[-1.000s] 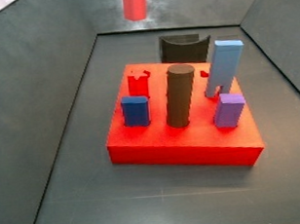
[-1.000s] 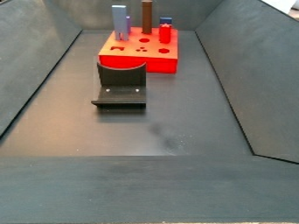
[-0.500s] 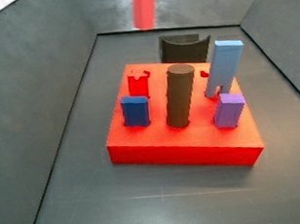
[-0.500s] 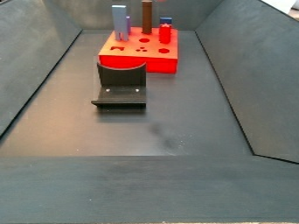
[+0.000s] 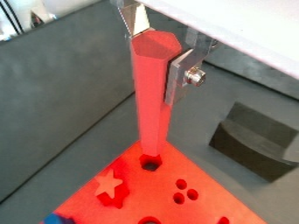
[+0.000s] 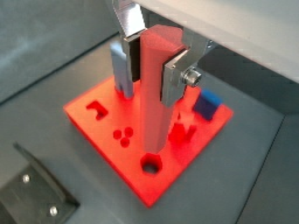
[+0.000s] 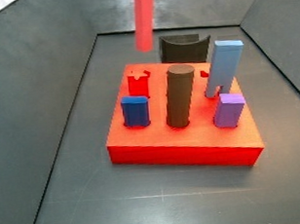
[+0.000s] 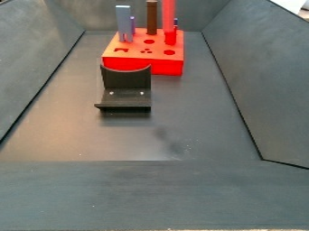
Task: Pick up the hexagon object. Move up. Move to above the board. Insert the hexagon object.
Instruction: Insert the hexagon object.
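Note:
The hexagon object is a long red faceted rod, and my gripper is shut on its upper part. Both wrist views show it gripped between the silver fingers. It hangs upright over the board, a flat red block. Its lower end lines up with a small hexagonal hole near the board's edge. In both side views the rod comes down from the frame's top above the board, its tip still in the air. The gripper itself is out of frame there.
On the board stand a dark brown cylinder, a light blue post, a blue block and a purple block. The dark fixture sits on the floor beside the board. Grey walls enclose the floor.
The rod has come lower and moved over the board. More of its length now shows in both side views. The pieces on the board have not moved.

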